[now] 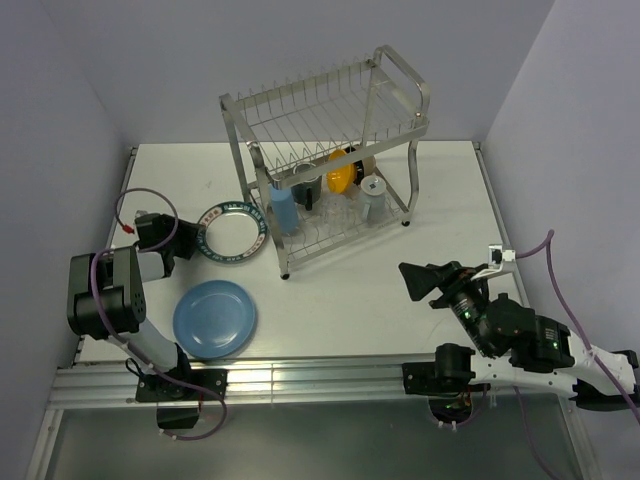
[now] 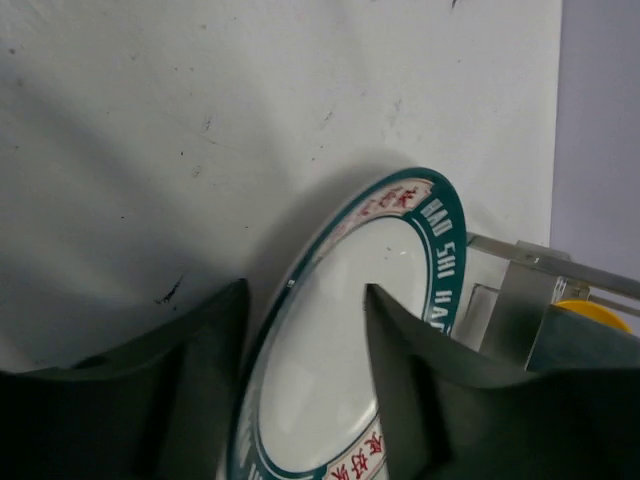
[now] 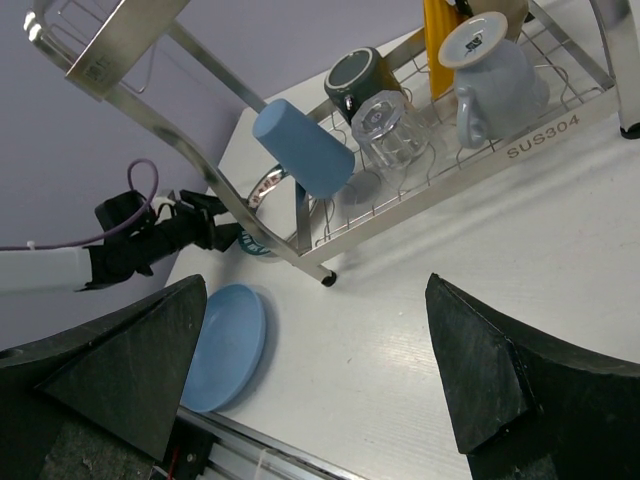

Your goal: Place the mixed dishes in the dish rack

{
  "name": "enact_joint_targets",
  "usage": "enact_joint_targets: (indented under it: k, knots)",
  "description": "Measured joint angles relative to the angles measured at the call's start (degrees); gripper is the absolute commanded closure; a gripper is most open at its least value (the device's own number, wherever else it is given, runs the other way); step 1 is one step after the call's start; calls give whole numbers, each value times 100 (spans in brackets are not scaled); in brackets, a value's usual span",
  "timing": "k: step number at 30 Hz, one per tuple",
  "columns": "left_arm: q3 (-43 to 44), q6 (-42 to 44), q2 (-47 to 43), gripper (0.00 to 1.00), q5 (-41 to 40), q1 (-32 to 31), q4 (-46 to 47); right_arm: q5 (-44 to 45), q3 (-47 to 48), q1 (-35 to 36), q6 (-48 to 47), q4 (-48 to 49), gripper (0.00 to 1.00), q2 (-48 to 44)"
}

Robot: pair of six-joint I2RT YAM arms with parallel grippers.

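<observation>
Top view: left hand (image 1: 188,243) sitting at left rim of white plate (image 1: 232,236); plate lying on bench (image 1: 350,300) just beside dish rack (image 1: 320,110). Light blue plate (image 1: 214,318) lying flat near left arm base. Right hand (image 1: 425,278) hovering over bench, gaping wide, holding nothing.

Left wrist: jaws standing apart, straddling white plate's green rim, not clamped.

Right wrist: blue cup (image 3: 303,150), dark mug (image 3: 355,75), clear glass (image 3: 390,130), pale grey-blue mug (image 3: 495,75) and orange bowl (image 3: 437,40) sitting in rack's lower tier.
</observation>
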Motion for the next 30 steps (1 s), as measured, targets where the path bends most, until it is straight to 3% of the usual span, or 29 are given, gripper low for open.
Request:
enact_joint_targets:
  k: [1,2,3,5,9,14,24,30]
  knots:
    - [11,-17,68,53,9,11,20,0,2,0,0,0,2,2]
    - [24,-22,138,72,61,24,52,-2,4,0,0,0,2,11]
    - [44,-4,175,83,68,28,31,0,7,0,2,0,2,24]
    - [50,105,234,100,212,46,-35,-2,13,0,2,0,2,87]
    - [214,459,136,100,356,15,-87,-9,13,0,-7,42,2,313]
    - [186,358,-245,100,-61,11,-662,-52,44,0,-39,181,2,664]
    - [105,452,-2520,100,-1875,2,-3285,-254,332,0,-144,431,2,1401]
    - [476,719,-3980,100,-2745,4,-4621,-439,533,-13,-149,588,2,1803]
